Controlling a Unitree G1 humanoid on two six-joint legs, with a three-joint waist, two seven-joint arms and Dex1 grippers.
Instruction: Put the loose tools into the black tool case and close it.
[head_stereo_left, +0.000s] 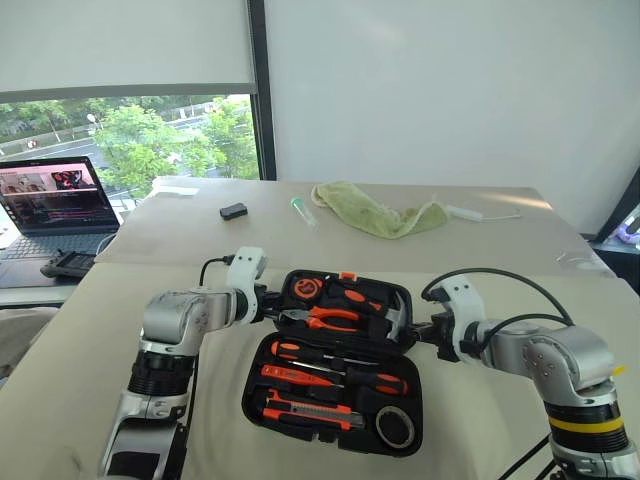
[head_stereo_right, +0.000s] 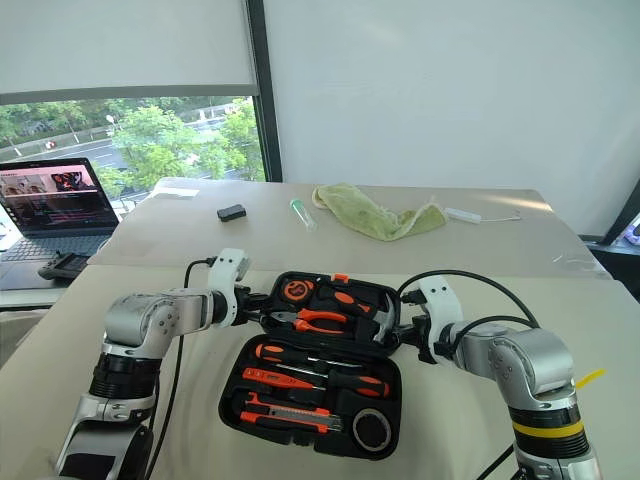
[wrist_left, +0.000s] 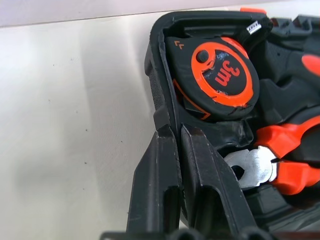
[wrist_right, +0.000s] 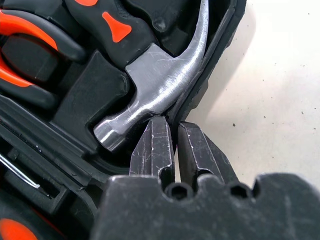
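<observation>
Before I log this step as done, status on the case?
Left gripper shut on case rim, right gripper shut on opposite rim. Case open, tools seated inside. Nothing blocking the lid.

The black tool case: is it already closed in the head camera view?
No, the black tool case lies open, with screwdrivers, a utility knife and a tape roll visible in its near half.
</observation>
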